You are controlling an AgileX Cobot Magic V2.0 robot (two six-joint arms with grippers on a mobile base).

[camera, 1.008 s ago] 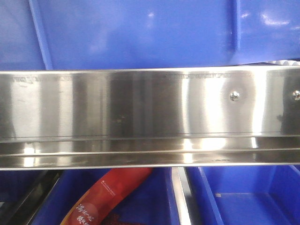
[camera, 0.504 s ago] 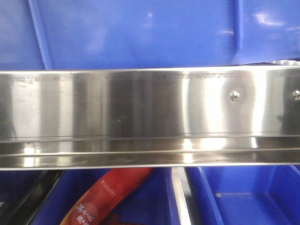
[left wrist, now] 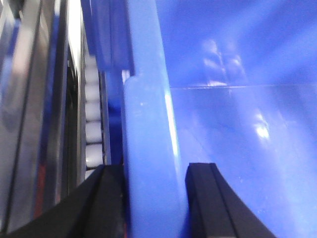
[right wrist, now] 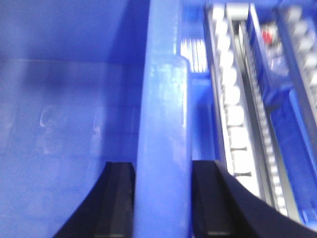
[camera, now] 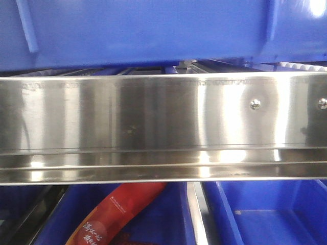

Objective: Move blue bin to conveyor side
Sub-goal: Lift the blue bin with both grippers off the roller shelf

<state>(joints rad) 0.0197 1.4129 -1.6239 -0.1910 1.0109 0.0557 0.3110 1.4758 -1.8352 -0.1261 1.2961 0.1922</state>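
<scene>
Left claw [left wrist: 154, 198] and right claw [right wrist: 163, 198] each clamp black fingers on either side of the thick rim of the blue bin [camera: 153, 30]. The bin spans the front view just above the stainless-steel roller rack [camera: 153, 127]. Below the rack, another blue crate [camera: 171, 219] holds a red packet [camera: 120, 212].

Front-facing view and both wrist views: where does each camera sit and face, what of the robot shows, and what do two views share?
Front-facing: low before the steel rack rail, looking level at it, blue bin above, red packet below; no robot parts.
Left wrist: on the left arm, looking along the bin's rim; left fingers clamp it.
Right wrist: on the right arm, looking along the rim; right fingers clamp it.
Shared: both wrist views show white rollers beside the bin.
</scene>
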